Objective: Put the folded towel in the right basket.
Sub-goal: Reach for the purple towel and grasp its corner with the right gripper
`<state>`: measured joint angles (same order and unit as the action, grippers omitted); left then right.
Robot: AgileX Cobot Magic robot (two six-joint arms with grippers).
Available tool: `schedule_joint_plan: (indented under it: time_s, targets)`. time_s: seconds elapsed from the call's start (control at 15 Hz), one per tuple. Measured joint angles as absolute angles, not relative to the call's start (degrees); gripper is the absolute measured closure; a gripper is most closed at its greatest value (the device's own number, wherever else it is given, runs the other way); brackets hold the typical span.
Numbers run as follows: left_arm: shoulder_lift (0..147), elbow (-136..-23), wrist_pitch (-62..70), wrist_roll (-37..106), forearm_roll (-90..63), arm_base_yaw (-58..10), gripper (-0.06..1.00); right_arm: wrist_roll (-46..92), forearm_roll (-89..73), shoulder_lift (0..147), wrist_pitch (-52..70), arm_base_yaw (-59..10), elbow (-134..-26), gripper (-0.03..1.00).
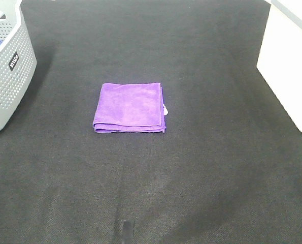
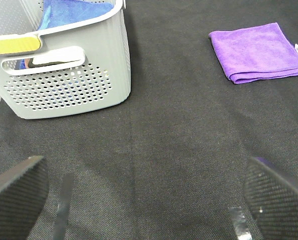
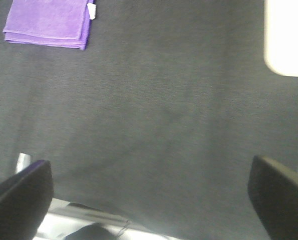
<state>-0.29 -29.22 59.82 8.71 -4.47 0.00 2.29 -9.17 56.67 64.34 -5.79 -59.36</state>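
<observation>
Jaws on both arms stand wide apart and hold nothing: in each wrist view the two fingers [image 2: 16, 195] [image 3: 18, 197] sit at opposite edges of the picture with only bare tabletop [image 1: 216, 178] between them. Neither arm shows in the high view.

The towel [image 1: 129, 108] lies flat near the middle of the tabletop, folded into a neat purple square, touching nothing else. The white basket [image 1: 288, 66] is well off to its right, at the edge of the high view. A grey basket [image 1: 8, 76] stands well off to its left with a blue cloth [image 2: 73, 12] inside it.

The towel looks like thin, plush microfibre, so it is probably very light, soft and limp, with no stiffness of its own. It should not slip in a firm pinch, and nothing about it is fragile. The risk is the fold: layered edges show along its near side and its right side, where a small white tag [image 1: 165, 108] pokes out. A grip that catches only the top layer would probably peel it open and leave it dangling.

The right jaws are the likely choice, since the goal is on their side. A sound hold would be over the right edge, fingers pressed down to the tabletop so that every layer is gathered at once. Once lifted, the far side will probably droop, so it needs height to pass over the basket rim.
</observation>
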Motion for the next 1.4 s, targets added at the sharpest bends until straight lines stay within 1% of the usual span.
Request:
schedule_joint_plan:
  time_s: [0.13,0.33,0.47,0.6,0.73,0.93,1.13,1.4]
  targets:
    - [-0.3,-29.2,59.8,8.7,-4.5,0.0,-0.05,3.7,-11.7,63.5,63.5,-5.8,-61.9,0.0]
    - [-0.3,-29.2,59.8,8.7,-4.5,0.0,-0.05,4.9,-18.6,76.6,60.6,-6.2,-70.1,0.01]
    - [-0.3,-29.2,59.8,8.7,-4.5,0.0,-0.05,5.3,-21.9,86.8,58.0,-9.6,-75.7,0.01]
    - [-0.3,-29.2,59.8,8.7,-4.5,0.0,-0.05,5.3,-23.8,97.2,55.7,-14.8,-80.8,0.02]
    - [-0.3,-29.2,59.8,8.7,-4.5,0.0,-0.05,5.8,-25.7,107.0,54.7,-17.4,-86.8,0.02]
    - [-0.3,-29.2,59.8,8.7,-4.5,0.0,-0.05,6.4,-26.3,119.3,54.0,-17.8,-98.3,0.03]
    - [-0.3,-29.2,59.8,8.7,-4.5,0.0,-0.05,6.4,-28.5,128.7,53.8,-17.8,-107.0,0.03]
    - [-0.3,-29.2,59.8,8.7,-4.5,0.0,-0.05,6.4,-29.3,136.7,52.6,-17.8,-109.3,0.03]
